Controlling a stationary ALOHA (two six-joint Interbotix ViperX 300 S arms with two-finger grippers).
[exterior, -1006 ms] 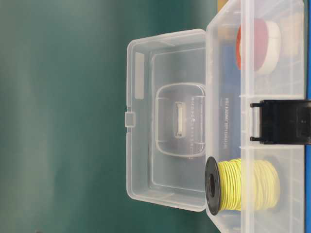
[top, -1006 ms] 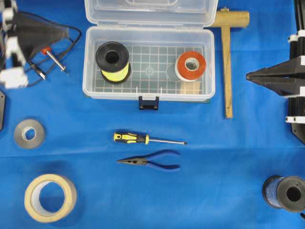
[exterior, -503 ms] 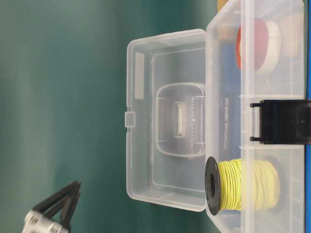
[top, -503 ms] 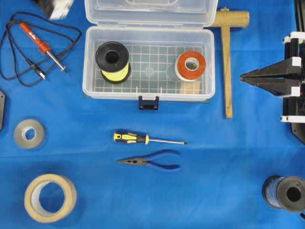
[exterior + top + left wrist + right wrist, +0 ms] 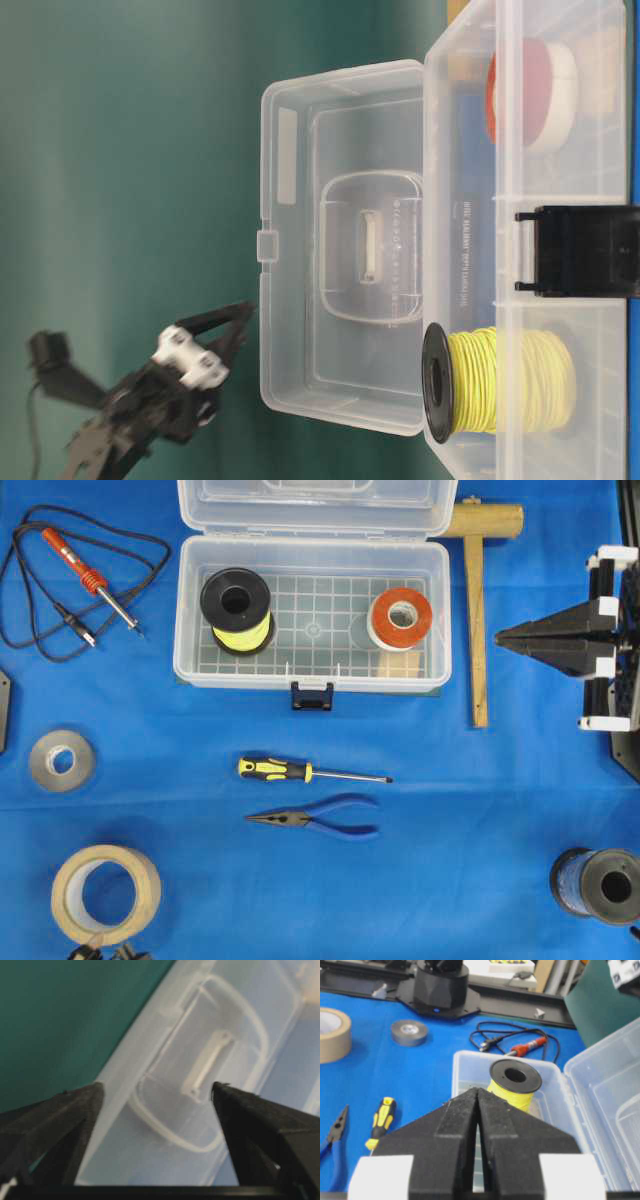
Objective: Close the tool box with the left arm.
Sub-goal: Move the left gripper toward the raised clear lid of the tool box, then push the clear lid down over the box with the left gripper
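Left gripper (image 5: pixel 157 1092) wide open, empty, behind the raised lid (image 5: pixel 340 240) of the tool box (image 5: pixel 312 610); we push its back forward.

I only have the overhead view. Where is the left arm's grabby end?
Observer: Table-level view shows the left gripper in the air, level with the top edge of the tool box lid.
Operator: Is it touching the lid?
Observer: I see a small gap there, so no contact that I can tell.
Operator: Open or shut?
Observer: In the left wrist view the jaws stand wide open, framing the lid's handle.
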